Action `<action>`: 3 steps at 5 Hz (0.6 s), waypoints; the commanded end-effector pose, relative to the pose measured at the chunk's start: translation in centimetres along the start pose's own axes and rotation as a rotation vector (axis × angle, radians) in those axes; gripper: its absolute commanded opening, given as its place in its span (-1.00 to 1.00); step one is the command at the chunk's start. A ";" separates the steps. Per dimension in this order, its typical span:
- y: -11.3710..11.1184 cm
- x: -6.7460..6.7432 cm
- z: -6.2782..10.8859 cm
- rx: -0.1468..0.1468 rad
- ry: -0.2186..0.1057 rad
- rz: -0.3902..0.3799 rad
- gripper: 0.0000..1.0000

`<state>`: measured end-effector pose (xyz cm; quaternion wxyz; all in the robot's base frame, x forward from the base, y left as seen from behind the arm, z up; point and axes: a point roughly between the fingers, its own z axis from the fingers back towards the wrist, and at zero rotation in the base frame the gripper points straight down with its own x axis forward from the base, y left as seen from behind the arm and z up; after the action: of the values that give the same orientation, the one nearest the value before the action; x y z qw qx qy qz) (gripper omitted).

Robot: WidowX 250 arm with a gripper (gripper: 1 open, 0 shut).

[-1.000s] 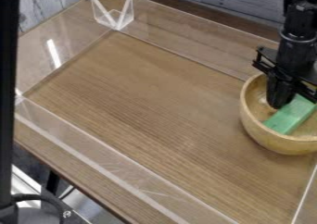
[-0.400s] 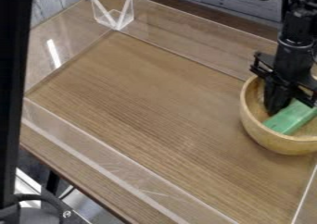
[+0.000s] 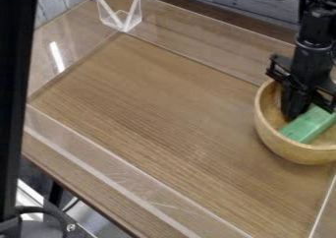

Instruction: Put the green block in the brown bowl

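The brown bowl [image 3: 278, 134] sits at the right edge of the wooden table. The green block [image 3: 313, 127] lies tilted inside it, its lower end on the bowl's floor and its upper end up beside the fingers. My black gripper [image 3: 301, 105] points straight down into the bowl, shut beside that upper end of the block. The fingertips are partly hidden behind the bowl's rim and the block.
A wooden tabletop [image 3: 144, 104] is bordered by low clear plastic walls [image 3: 53, 134]. A small clear plastic stand [image 3: 121, 14] sits at the far left corner. A dark post [image 3: 11, 104] runs down the left side of the view.
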<state>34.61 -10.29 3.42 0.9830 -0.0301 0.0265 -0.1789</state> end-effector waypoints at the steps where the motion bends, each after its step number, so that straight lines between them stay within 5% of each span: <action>1: 0.3 1.0 1.4 -0.001 -0.050 0.007 -1.00; 2: 0.3 1.0 1.5 -0.004 -0.043 0.010 1.00; 3: 0.3 0.9 1.6 -0.007 -0.037 0.013 1.00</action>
<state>34.48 -10.24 3.47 0.9833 -0.0338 0.0390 -0.1743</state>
